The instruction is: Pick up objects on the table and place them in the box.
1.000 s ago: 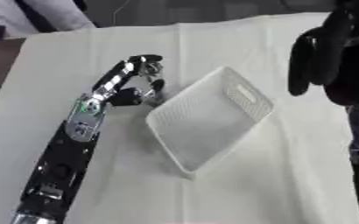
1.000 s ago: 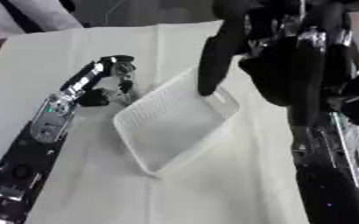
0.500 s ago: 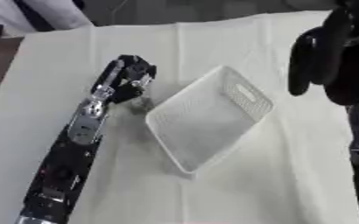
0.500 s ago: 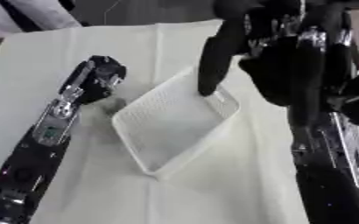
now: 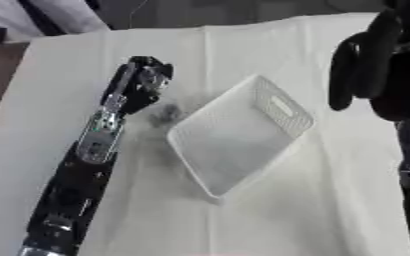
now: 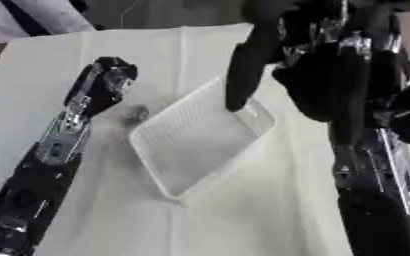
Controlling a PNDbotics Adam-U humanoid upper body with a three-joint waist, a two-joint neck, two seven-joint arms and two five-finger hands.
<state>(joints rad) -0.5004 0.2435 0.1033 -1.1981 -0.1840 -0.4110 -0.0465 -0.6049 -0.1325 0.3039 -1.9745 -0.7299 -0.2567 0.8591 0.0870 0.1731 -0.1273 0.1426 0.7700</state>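
A white mesh box (image 5: 243, 131) lies tilted on the white cloth, with nothing visible inside. A small grey thing (image 5: 165, 113), blurred, lies on the cloth right beside the box's left rim. My left arm runs up from the lower left, and its hand (image 5: 144, 79) hovers just up and left of the grey thing, fingers curled in and holding nothing. My right hand (image 6: 331, 75) hangs raised close to the camera at the upper right, fingers half bent and pointing down, above the box's far corner. It hides part of the cloth behind it.
The white cloth (image 5: 331, 200) covers the table, with bare room in front of and to the right of the box. A person's sleeve (image 5: 42, 12) shows at the far left edge. The table's left edge (image 5: 7, 85) runs close to my left arm.
My left hand has folded its spread fingers and drawn back up and left from the box's rim. The small grey thing now shows on the cloth beside the box. The right hand has stayed.
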